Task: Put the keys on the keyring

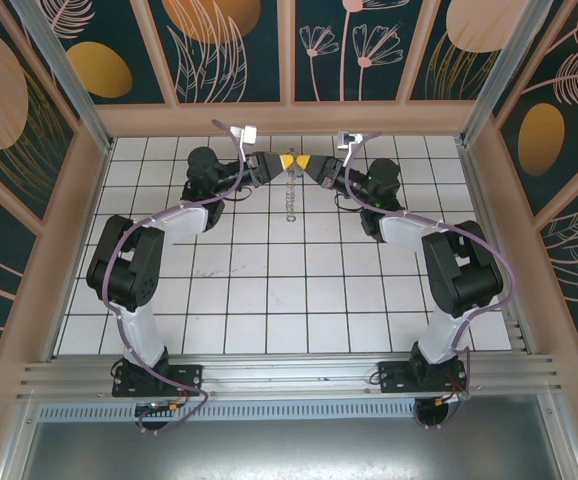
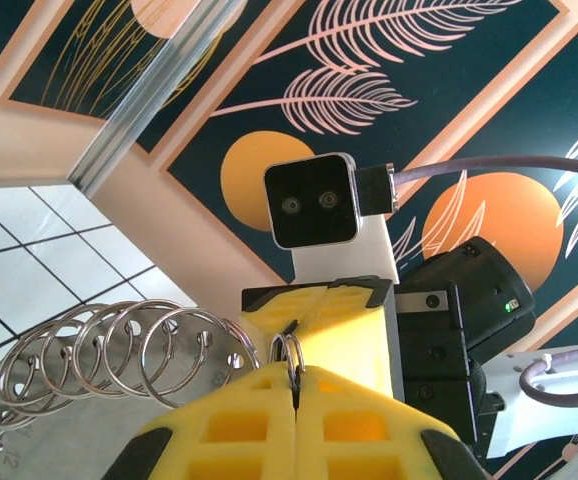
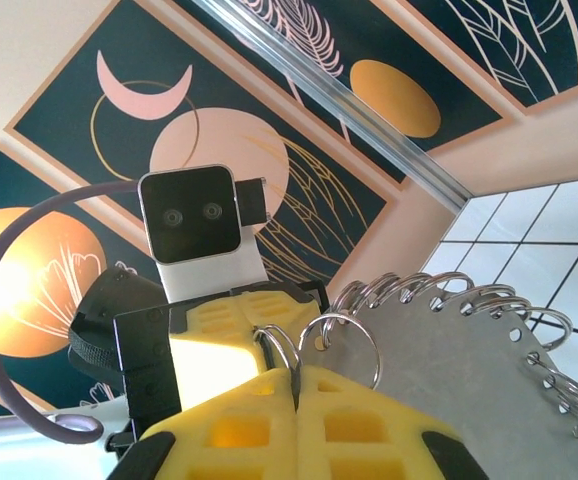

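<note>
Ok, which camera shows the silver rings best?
Right wrist: the silver rings sit spread along the holed edge of a grey plate. Left wrist shows them overlapping; top external, a thin silvery strip edge-on.

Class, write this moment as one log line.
left gripper: shut on keyring | right gripper: shut on keyring | keyring: hanging by one ring

Top external: high behind the arm bases (image 1: 159, 380), looking down on the whole tabletop (image 1: 269, 300). Wrist views: very close over their own yellow fingers (image 2: 229, 425), tilted up, facing each other; each frames the opposite wrist camera (image 3: 191, 215).
</note>
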### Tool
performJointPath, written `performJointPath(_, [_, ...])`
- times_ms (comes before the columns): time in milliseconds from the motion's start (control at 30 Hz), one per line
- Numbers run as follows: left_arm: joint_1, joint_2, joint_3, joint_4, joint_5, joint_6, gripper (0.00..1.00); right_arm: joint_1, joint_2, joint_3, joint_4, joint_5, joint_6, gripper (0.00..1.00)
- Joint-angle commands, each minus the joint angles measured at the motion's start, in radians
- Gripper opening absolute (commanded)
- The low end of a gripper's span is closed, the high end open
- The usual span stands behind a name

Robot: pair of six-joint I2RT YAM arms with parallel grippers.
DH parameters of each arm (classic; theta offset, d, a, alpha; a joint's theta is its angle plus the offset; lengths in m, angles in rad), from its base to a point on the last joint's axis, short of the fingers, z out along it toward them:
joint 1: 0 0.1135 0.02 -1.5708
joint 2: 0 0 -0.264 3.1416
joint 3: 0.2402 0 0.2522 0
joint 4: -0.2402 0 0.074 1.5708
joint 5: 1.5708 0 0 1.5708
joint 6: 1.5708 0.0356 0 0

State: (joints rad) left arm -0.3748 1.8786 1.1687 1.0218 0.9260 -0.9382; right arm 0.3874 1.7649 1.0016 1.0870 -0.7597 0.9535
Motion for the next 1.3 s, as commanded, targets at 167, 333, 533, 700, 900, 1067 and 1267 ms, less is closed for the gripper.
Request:
performJointPath(167, [-0.019, -0.016, 0.015, -0.032, 0.037, 0.059, 0.0, 0.009, -0.03, 0.04, -0.041, -0.01, -0.064, 0.29])
performJointPath(333, [-0.019, -0.022, 0.014, -0.037, 0.043, 0.06, 0.0, -0.019, -0.086, 0.007, -0.087, 0.001, -0.103, 0.37])
performJointPath(533, [-0.021, -0.018, 0.017, -0.033, 0.046, 0.057, 0.0, -0.015, -0.086, 0.003, -0.075, -0.032, -0.095, 0.34])
performJointPath(700, [-0.019, -0.02, 0.02, -0.034, 0.045, 0.058, 0.0, -0.012, -0.081, -0.014, -0.063, -0.038, -0.094, 0.34])
performJointPath(900, [-0.019, -0.015, 0.026, -0.032, 0.045, 0.054, 0.0, -0.008, -0.073, -0.038, -0.033, -0.047, -0.08, 0.22])
performJointPath(1067, [-0.019, -0.009, 0.034, -0.032, 0.043, 0.051, 0.0, -0.005, -0.073, -0.053, -0.007, -0.052, -0.067, 0.18])
performJointPath(1267, [-0.019, -0.006, 0.033, -0.028, 0.047, 0.05, 0.0, -0.002, -0.067, -0.045, -0.002, -0.051, -0.065, 0.17])
